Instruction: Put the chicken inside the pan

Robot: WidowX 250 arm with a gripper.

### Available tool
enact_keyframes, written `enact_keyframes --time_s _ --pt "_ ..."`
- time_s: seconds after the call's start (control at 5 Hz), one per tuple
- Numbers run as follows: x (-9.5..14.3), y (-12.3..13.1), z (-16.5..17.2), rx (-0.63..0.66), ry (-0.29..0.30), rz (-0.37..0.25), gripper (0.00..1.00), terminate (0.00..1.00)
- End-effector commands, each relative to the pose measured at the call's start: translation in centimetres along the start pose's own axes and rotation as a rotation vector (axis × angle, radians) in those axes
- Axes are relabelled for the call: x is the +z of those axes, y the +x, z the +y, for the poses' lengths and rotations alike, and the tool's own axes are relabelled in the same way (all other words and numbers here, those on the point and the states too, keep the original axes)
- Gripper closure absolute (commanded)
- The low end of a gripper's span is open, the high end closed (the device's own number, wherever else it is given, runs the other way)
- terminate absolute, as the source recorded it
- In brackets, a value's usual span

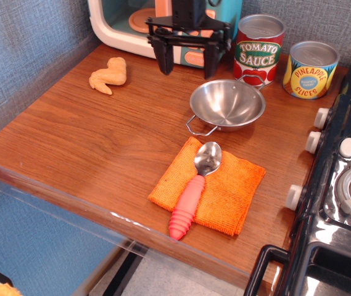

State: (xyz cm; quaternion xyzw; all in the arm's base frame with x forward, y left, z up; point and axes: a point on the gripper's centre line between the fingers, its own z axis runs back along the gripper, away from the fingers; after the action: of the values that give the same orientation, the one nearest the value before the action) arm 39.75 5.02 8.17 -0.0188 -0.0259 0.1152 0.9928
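The chicken (109, 75) is a tan-orange bent toy wing lying on the wooden counter at the back left. The pan (227, 103) is a shiny steel bowl with wire loop handles, standing right of centre and empty. My gripper (187, 63) hangs open and empty above the counter, between the chicken and the pan, just left of the pan's far rim. Its two black fingers point down with a wide gap.
A toy microwave (156, 24) stands at the back behind the gripper. A tomato sauce can (259, 49) and a pineapple can (311, 69) stand behind the pan. A pink-handled spoon (195, 185) lies on an orange cloth (234, 191). A toy stove (348, 185) borders the right.
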Motion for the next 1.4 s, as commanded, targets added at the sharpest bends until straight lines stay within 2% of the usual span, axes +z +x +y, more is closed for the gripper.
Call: enact_keyframes --time_s 0.0,0.4,0.8,1.0,1.2 --pt "1.3 3.1 7.7 0.180 0.056 -0.081 0.00 0.00" --pt "-0.4 5.5 11.2 0.305 0.083 -0.093 0.00 0.00" --pt "-0.9 8.3 11.2 0.310 0.120 -0.109 0.00 0.00" --pt "-1.6 8.5 11.5 0.304 0.143 -0.091 0.00 0.00" --pt "-2.5 7.7 10.9 0.291 0.141 -0.065 0.00 0.00"
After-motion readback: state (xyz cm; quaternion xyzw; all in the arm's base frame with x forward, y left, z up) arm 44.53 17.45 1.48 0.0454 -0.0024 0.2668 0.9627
